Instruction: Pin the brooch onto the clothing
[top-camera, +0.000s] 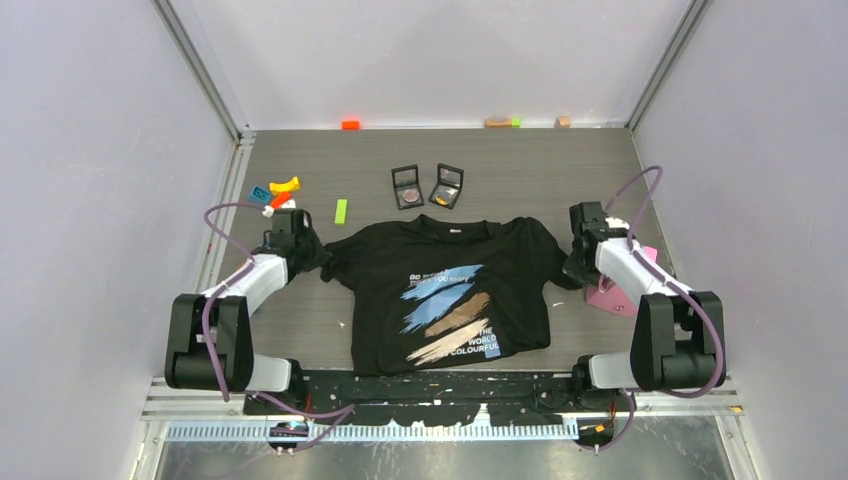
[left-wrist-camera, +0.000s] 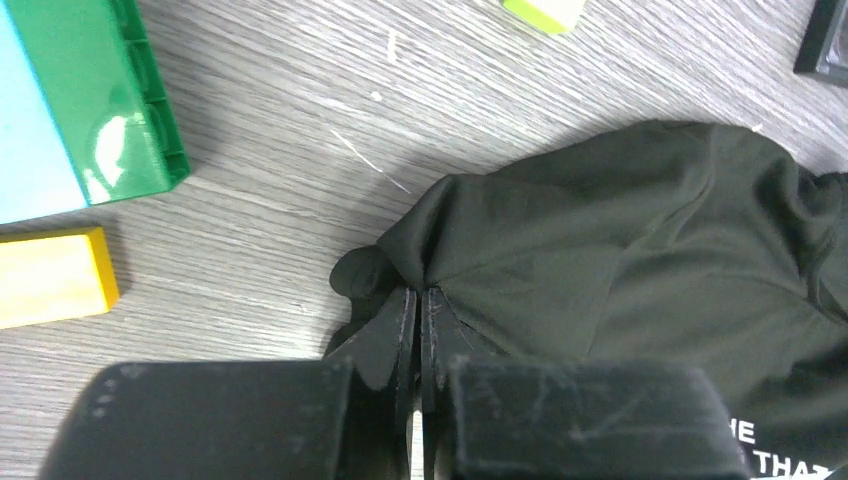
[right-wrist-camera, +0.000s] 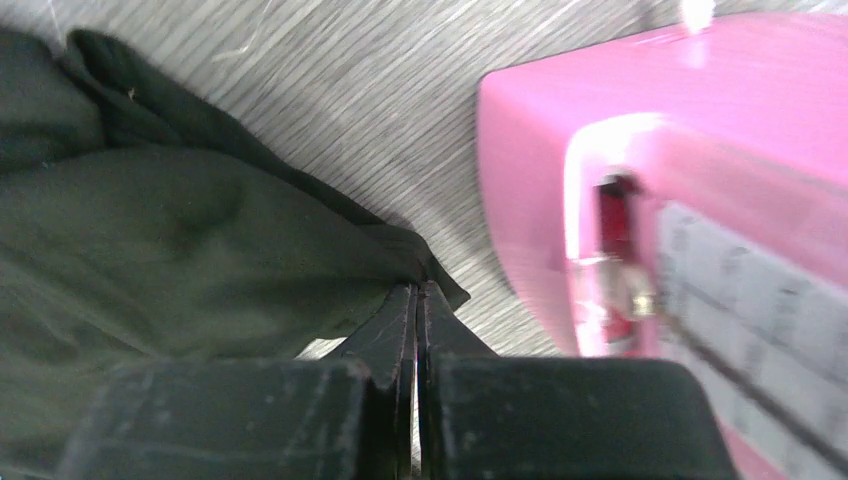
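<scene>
The black T-shirt (top-camera: 450, 290) with white text and blue, tan and cream streaks lies flat mid-table, collar to the far side. My left gripper (top-camera: 310, 255) is shut on its left sleeve; the left wrist view shows the tips (left-wrist-camera: 418, 292) pinching a fold of black cloth (left-wrist-camera: 620, 240). My right gripper (top-camera: 575, 262) is shut on the right sleeve, its tips (right-wrist-camera: 417, 287) clamped on the sleeve's edge (right-wrist-camera: 180, 250). Two small open black boxes (top-camera: 407, 186) (top-camera: 446, 185) stand beyond the collar, one holding a round pinkish piece, the other an orange piece. I cannot tell which is the brooch.
A pink box (top-camera: 610, 295) sits right beside the right gripper, close in the right wrist view (right-wrist-camera: 680, 200). Toy blocks lie at the left: yellow (top-camera: 285, 185), blue (top-camera: 260, 193), a lime bar (top-camera: 341, 211). A green and blue block (left-wrist-camera: 100, 100) and a yellow block (left-wrist-camera: 50, 280) lie near the left gripper. Small blocks line the far wall.
</scene>
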